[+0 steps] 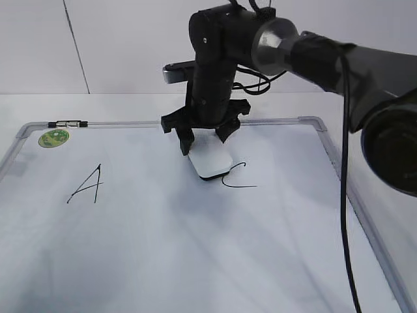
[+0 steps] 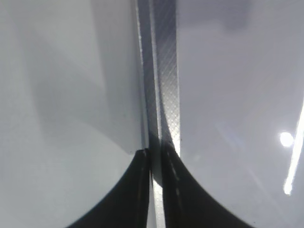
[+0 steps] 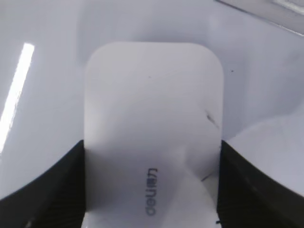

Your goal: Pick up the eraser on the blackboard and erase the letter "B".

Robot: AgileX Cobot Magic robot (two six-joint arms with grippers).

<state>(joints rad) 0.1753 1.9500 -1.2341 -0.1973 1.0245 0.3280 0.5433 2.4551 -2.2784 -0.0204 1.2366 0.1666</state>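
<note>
The white eraser (image 1: 210, 163) lies flat on the blackboard (image 1: 163, 254), between the black "A" (image 1: 86, 184) and the black "C" (image 1: 236, 177). My right gripper (image 1: 204, 145) reaches down from above and is shut on the eraser, one finger on each long side. In the right wrist view the eraser (image 3: 152, 118) fills the space between the fingers (image 3: 152, 190), its grey lettering facing up. The letter "B" does not show in any view; the spot between "A" and "C" is under the eraser and gripper. My left gripper (image 2: 155, 154) is shut and empty over the board's silver frame (image 2: 164, 71).
A round green sticker (image 1: 53, 137) sits at the board's far left corner, with a small dark clip (image 1: 67, 123) on the frame beside it. The right arm (image 1: 339, 65) stretches in from the right above the board's right edge.
</note>
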